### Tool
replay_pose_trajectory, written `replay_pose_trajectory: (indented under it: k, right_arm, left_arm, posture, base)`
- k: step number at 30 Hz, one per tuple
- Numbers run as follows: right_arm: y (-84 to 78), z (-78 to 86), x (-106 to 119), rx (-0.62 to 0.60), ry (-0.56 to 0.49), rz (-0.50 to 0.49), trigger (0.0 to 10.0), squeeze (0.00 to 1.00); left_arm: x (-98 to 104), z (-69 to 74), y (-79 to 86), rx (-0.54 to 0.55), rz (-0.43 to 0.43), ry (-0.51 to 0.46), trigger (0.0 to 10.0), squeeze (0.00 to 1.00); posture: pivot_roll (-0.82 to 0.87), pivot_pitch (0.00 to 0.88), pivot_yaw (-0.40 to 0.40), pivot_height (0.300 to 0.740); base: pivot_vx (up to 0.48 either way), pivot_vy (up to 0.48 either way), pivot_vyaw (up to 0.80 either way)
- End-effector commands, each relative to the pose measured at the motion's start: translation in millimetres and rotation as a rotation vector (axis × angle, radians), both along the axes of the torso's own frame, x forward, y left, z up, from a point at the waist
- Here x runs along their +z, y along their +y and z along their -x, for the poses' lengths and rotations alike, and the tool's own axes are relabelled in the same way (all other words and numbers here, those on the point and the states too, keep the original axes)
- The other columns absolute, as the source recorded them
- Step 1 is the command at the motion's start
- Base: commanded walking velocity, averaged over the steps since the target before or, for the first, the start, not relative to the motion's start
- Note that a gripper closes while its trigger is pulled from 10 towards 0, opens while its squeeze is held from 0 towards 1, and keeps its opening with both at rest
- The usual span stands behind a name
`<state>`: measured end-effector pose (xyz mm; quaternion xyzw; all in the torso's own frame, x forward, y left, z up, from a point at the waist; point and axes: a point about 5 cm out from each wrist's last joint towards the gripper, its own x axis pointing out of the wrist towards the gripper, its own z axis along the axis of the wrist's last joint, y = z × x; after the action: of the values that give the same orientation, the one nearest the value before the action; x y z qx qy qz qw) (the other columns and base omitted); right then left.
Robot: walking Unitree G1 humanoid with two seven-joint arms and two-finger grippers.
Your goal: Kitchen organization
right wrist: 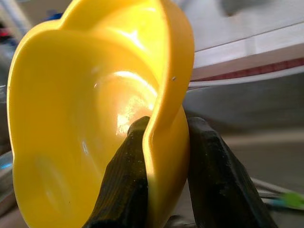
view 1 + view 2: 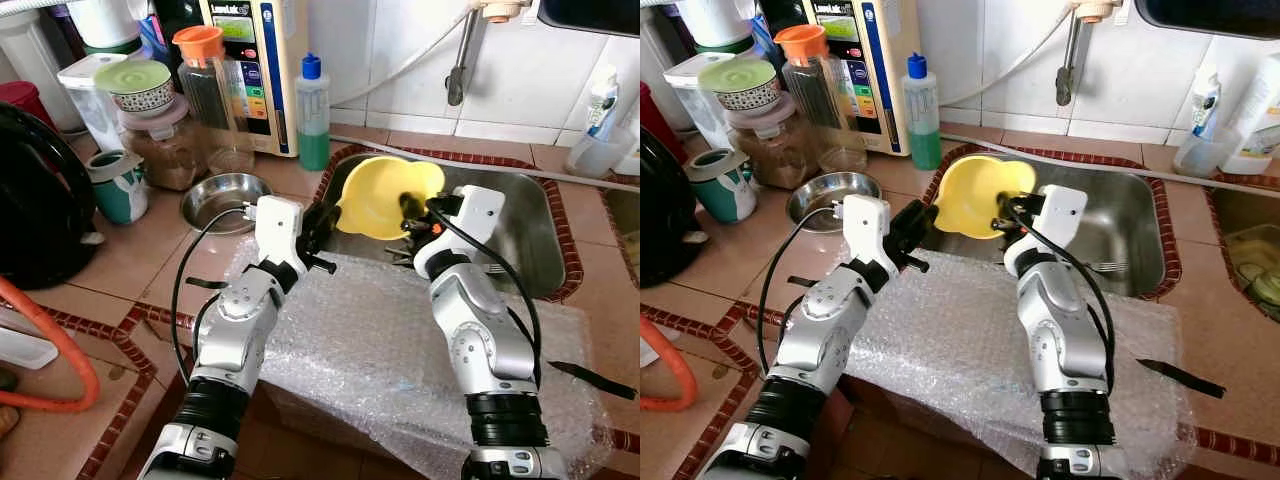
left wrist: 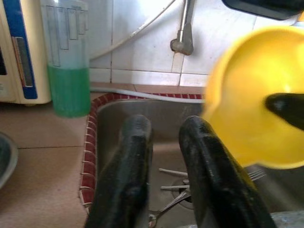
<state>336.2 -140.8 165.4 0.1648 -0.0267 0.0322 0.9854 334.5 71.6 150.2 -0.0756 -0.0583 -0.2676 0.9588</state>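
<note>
Right gripper [image 1: 164, 156] pinches yellow bowl [image 2: 385, 195] over sink [image 2: 520, 235].

Yellow bowl [image 1: 95, 118]: base cut off by the right wrist view's edge, far rim blurred. Sink [image 2: 520, 230]: near wall hidden behind bubble wrap and right arm. Utensils [image 3: 175, 190] in the sink: blurred, type unclear.

Tiled counter [image 2: 120, 270] carrying steel bowl [image 2: 224, 200], teal mug [image 2: 118, 186], jars, green bottle [image 2: 313, 112], bubble wrap [image 2: 380, 345]; sink [image 2: 515, 235] holding cutlery.
</note>
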Motion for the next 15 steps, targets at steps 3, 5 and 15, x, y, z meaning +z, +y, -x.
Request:
replay_pose_trajectory:
  k: [3, 5, 15]
  right_arm:
    - [-6.1, -5.7, 5, -0.068, -0.014, 0.032, 0.0, 0.0]
    - [-12.1, -9.6, 1, -0.119, 0.004, 0.051, 0.0, 0.0]
    - [-37.2, -24.4, -18, -0.292, 0.03, 0.27, 0.0, 0.0]
  left_arm:
    - [3, 4.1, -0.9, -0.047, 0.004, -0.006, 10.0, 1.0]
    - [5, 6.9, -3.2, -0.084, 0.01, -0.009, 10.0, 1.0]
    - [-4, 13.5, 3.3, -0.092, -0.066, -0.002, 10.0, 1.0]
  posture:
    - [0.03, 0.012, 0.092, 0.74]
    - [0.03, 0.011, 0.092, 0.74]
    - [0.06, 0.012, 0.092, 0.74]
  base:
    - [0.0, 0.0, 0.0]
    - [0.0, 0.0, 0.0]
    - [0.0, 0.0, 0.0]
